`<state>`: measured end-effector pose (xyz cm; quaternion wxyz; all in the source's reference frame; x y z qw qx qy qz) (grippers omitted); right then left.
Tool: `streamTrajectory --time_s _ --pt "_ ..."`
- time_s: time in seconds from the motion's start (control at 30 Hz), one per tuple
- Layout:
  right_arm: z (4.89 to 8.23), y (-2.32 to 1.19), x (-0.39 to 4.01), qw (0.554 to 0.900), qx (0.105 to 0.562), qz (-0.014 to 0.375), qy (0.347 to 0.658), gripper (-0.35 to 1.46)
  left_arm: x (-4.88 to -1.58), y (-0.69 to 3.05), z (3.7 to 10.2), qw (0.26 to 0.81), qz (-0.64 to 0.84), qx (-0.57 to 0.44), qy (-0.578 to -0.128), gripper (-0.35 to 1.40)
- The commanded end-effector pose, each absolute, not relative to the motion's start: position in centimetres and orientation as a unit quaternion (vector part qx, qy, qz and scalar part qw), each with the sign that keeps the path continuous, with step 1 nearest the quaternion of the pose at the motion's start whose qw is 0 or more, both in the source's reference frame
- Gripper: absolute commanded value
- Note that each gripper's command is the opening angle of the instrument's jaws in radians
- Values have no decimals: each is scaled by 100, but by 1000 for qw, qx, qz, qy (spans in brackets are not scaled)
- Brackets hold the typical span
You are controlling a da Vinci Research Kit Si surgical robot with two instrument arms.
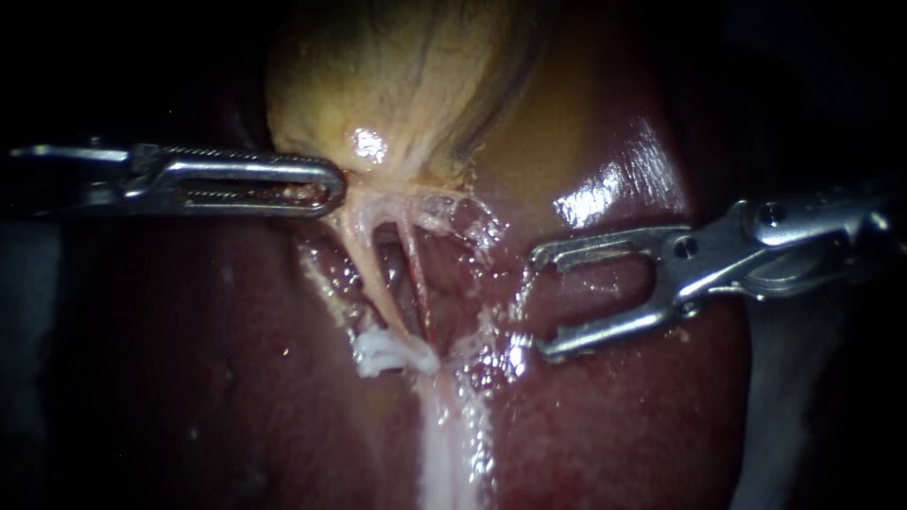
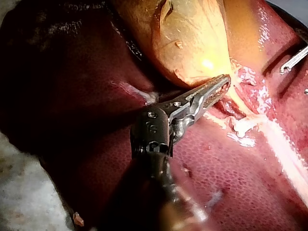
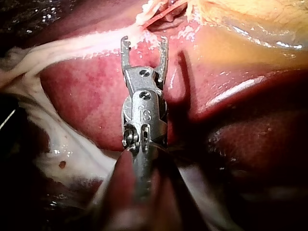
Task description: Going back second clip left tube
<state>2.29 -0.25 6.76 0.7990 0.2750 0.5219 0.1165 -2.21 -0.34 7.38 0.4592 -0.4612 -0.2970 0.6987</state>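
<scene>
- Left tube (image 1: 367, 269) runs from the gallbladder (image 1: 397, 85) down to a white clip (image 1: 383, 351), over the liver (image 1: 614, 416).
- Left instrument (image 1: 331, 186): end effector pinches the gallbladder's base.
- Right instrument (image 1: 540, 302): end effector spread, empty, near the clip.

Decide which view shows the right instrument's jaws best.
The endoscope view: the right instrument lies side-on, both jaws open and empty. The right wrist view shows them from behind, spread. The left wrist view catches only a jaw tip.
</scene>
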Motion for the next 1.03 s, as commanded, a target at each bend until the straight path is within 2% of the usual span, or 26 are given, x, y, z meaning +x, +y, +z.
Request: streamTrajectory --time_s 0.03,0.5,1.03 --pt "676 -25 229 799 275 117 522 50 -224 -34 741 458 700 -460 -298 -35" --pt "674 -22 227 802 266 113 523 50 -257 -34 779 453 708 -450 -301 -35" --pt "674 -22 224 802 267 113 523 50 -260 -33 788 452 709 -449 -302 -35"
